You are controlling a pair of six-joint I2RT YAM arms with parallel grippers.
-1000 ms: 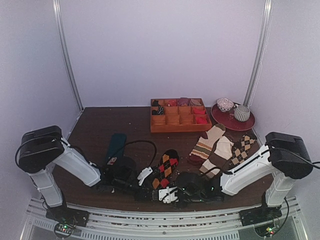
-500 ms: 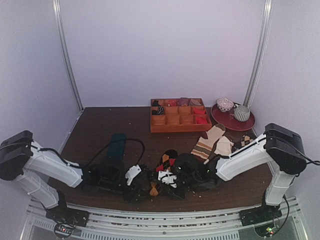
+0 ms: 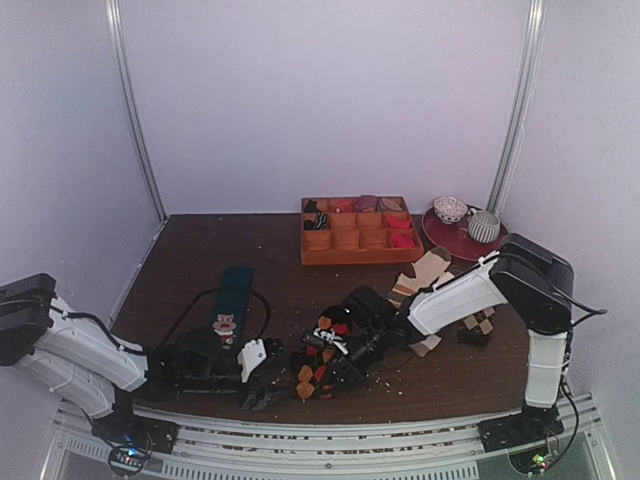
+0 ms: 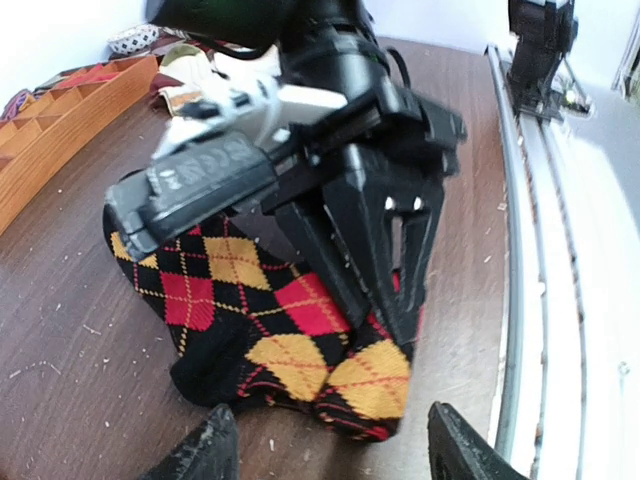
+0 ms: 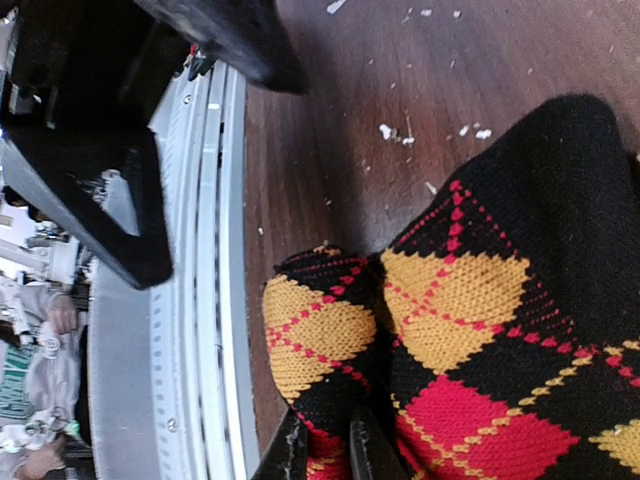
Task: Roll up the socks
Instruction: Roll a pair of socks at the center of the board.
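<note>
R claw (image 4: 392,322) pinches socks (image 4: 265,335), its label (image 4: 205,165) blurred | L claw (image 4: 328,442) spread, nearby

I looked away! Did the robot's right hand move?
Yes. The right hand moved back from the front metal rail, toward the orange wooden compartment tray.

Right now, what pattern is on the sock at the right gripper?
Black sock, red and orange argyle diamonds; clearest in left wrist view.
</note>
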